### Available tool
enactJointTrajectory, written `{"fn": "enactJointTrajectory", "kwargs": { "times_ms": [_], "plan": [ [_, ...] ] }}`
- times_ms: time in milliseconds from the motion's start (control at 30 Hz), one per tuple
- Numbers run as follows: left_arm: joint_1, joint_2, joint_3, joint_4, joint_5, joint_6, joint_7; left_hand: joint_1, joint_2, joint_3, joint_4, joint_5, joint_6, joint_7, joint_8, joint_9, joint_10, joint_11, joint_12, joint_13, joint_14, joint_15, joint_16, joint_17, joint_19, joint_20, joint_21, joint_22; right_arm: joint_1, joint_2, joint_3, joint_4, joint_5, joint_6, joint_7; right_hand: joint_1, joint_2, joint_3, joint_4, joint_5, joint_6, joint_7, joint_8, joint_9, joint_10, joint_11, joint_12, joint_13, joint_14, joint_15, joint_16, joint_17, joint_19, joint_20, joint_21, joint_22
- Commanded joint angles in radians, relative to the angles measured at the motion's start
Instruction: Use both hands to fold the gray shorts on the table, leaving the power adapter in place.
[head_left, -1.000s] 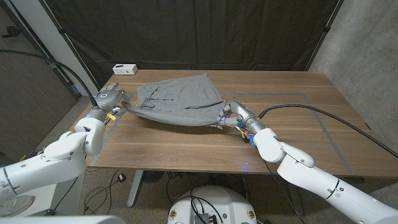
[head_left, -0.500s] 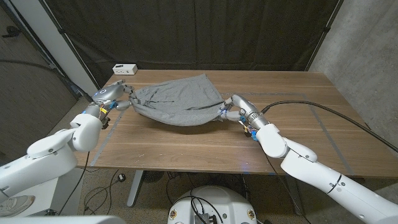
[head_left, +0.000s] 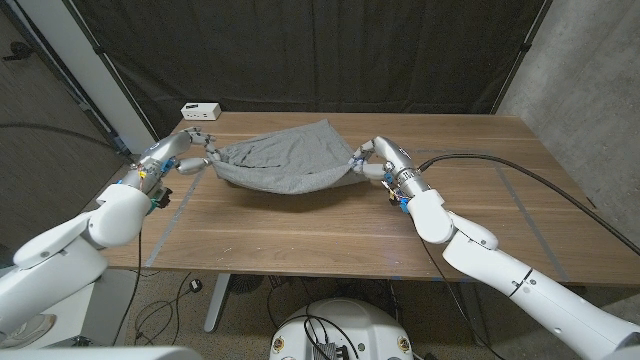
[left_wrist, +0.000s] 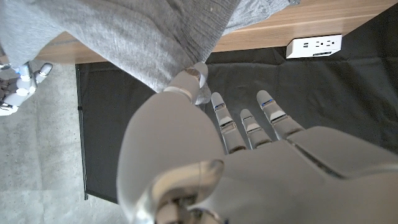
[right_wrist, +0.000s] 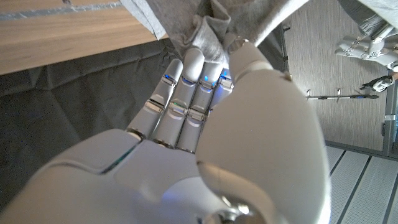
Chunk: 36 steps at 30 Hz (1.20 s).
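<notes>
The gray shorts (head_left: 285, 160) hang slack between my two hands above the far middle of the table, their far edge lying on the wood. My left hand (head_left: 192, 149) pinches the shorts' left corner, and in the left wrist view the tip of that hand's thumb lies over the cloth. At the shorts' right corner, my right hand (head_left: 369, 160) grips a bunch of fabric (right_wrist: 208, 25) between its fingers (right_wrist: 186, 87) and thumb. The white power adapter (head_left: 201, 110) lies at the table's far left edge, apart from the shorts.
The wooden table (head_left: 330, 225) is bare along its near half and right side. A black curtain (head_left: 330, 50) hangs behind it. A black cable (head_left: 520, 175) trails from my right arm across the table's right part. The adapter (left_wrist: 314, 45) shows near the table edge.
Both hands have lifted the near edge of the shorts and carried it away from me toward the far side. The cloth now sags between them higher up.
</notes>
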Motion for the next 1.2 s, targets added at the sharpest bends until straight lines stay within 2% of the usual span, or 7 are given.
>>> {"fn": "enactJointTrajectory", "kwargs": {
  "times_ms": [33, 200, 333, 500, 833, 1133, 1200],
  "plan": [
    [0.005, -0.133, -0.056, 0.022, 0.015, -0.078, -0.025, -0.004, -0.015, 0.019, -0.001, 0.041, 0.222, 0.240, 0.026, 0.043, 0.025, 0.004, 0.016, 0.007, 0.042, -0.063, 0.014, 0.006, 0.023, 0.001, 0.017, 0.003, 0.071, 0.072, -0.018, 0.100, -0.070, 0.031, -0.082, -0.021, 0.008, 0.017, 0.000, 0.010, -0.012, 0.000, -0.005, 0.005, -0.006, -0.002, -0.008, -0.001, -0.011, -0.032, -0.005, 0.013, -0.011, 0.002, 0.008, 0.003],
    [0.016, -0.162, -0.080, 0.015, 0.021, -0.061, -0.039, -0.012, -0.023, 0.037, 0.001, 0.094, 0.213, 0.247, 0.052, 0.084, 0.046, 0.006, 0.030, 0.014, 0.072, -0.067, 0.015, 0.011, 0.061, -0.006, 0.041, 0.005, 0.113, 0.099, -0.033, 0.137, -0.087, 0.007, -0.079, -0.034, 0.012, 0.033, 0.003, 0.012, -0.023, -0.007, -0.004, 0.014, -0.013, -0.005, -0.020, -0.008, -0.016, -0.039, -0.009, 0.025, -0.016, 0.001, 0.014, 0.005],
    [0.020, -0.188, -0.092, 0.021, 0.009, -0.065, -0.046, -0.016, -0.027, 0.046, 0.001, 0.115, 0.202, 0.249, 0.061, 0.103, 0.047, 0.006, 0.033, 0.017, 0.078, -0.065, 0.012, 0.013, 0.071, -0.011, 0.050, 0.007, 0.151, 0.117, -0.041, 0.184, -0.070, 0.032, -0.074, -0.045, 0.015, 0.045, 0.006, 0.012, -0.036, -0.010, -0.004, 0.022, -0.017, -0.011, -0.026, -0.008, -0.014, -0.043, -0.011, 0.035, -0.013, 0.000, 0.022, 0.006],
    [0.006, -0.217, -0.099, 0.069, -0.080, -0.156, -0.079, -0.018, -0.019, 0.057, 0.005, 0.134, 0.196, 0.253, 0.068, 0.116, 0.041, 0.009, 0.033, 0.020, 0.079, -0.064, 0.008, 0.015, 0.070, -0.010, 0.056, 0.010, 0.203, 0.128, -0.061, 0.222, -0.078, 0.040, -0.055, -0.055, 0.017, 0.059, 0.005, 0.010, -0.045, -0.010, -0.002, 0.031, -0.020, -0.009, -0.033, -0.011, -0.017, -0.045, -0.016, 0.046, -0.015, 0.000, 0.029, 0.008],
    [-0.032, -0.262, -0.093, 0.189, -0.313, -0.340, -0.166, -0.032, -0.020, 0.077, 0.009, 0.181, 0.176, 0.260, 0.071, 0.127, 0.025, 0.017, 0.033, 0.027, 0.064, -0.048, -0.005, 0.020, 0.057, -0.008, 0.067, 0.016, 0.279, 0.170, -0.087, 0.321, -0.078, 0.089, -0.082, -0.068, 0.017, 0.080, 0.003, 0.007, -0.054, -0.013, 0.004, 0.046, -0.020, -0.012, -0.040, -0.010, -0.017, -0.045, -0.027, 0.055, -0.020, -0.002, 0.040, 0.009],
    [-0.065, -0.283, -0.051, 0.261, -0.445, -0.412, -0.184, -0.045, -0.020, 0.092, 0.013, 0.212, 0.156, 0.258, 0.069, 0.132, -0.003, 0.026, 0.028, 0.032, 0.047, -0.038, -0.013, 0.023, 0.045, -0.004, 0.076, 0.021, 0.362, 0.218, -0.121, 0.436, -0.100, 0.170, -0.134, -0.081, 0.015, 0.097, 0.001, 0.004, -0.058, -0.014, 0.010, 0.057, -0.019, -0.013, -0.045, -0.010, -0.016, -0.049, -0.034, 0.065, -0.024, -0.002, 0.049, 0.009],
    [-0.070, -0.284, -0.043, 0.270, -0.460, -0.415, -0.176, -0.050, -0.020, 0.096, 0.014, 0.220, 0.149, 0.259, 0.072, 0.139, -0.010, 0.028, 0.027, 0.034, 0.037, -0.025, -0.017, 0.024, 0.040, -0.003, 0.079, 0.022, 0.373, 0.228, -0.123, 0.460, -0.094, 0.189, -0.145, -0.084, 0.014, 0.102, 0.000, 0.003, -0.061, -0.015, 0.011, 0.060, -0.019, -0.013, -0.045, -0.009, -0.015, -0.049, -0.037, 0.066, -0.025, -0.003, 0.051, 0.009]
  ]
}}
